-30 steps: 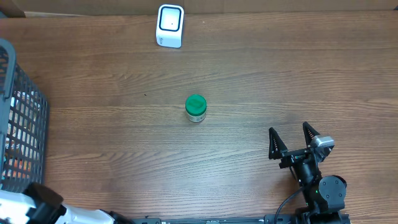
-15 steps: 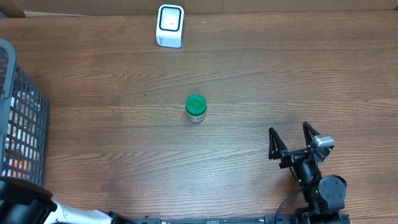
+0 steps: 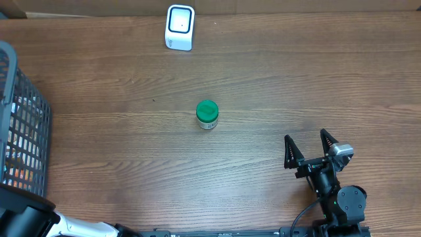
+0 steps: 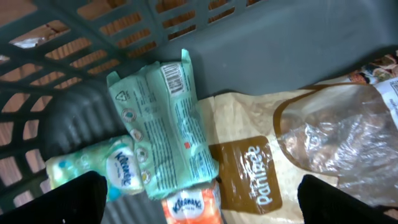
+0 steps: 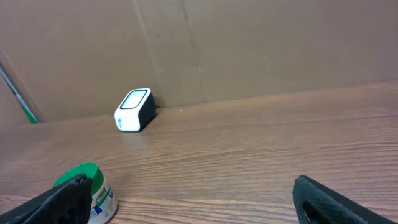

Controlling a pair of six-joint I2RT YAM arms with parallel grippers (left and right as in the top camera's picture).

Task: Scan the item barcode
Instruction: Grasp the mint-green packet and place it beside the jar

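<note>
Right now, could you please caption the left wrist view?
Open left claw above a grey basket of Kleenex packets, a mint-green pack and a brown bag.

A cardboard wall (image 5: 249, 43) backs the wooden table (image 3: 296, 79).

Can see only part of the basket (image 3: 20, 125) from overhead, cropped at the left edge. Cannot read the label on the jar (image 3: 207, 116) there; too small. In the right wrist view, lose its base below the frame. Catch just dark tips of the left fingers (image 4: 68, 199) at the bottom corners, likewise the right fingers (image 5: 329, 202). Lose part of the bread bag (image 4: 336, 137) past the right edge.
</note>
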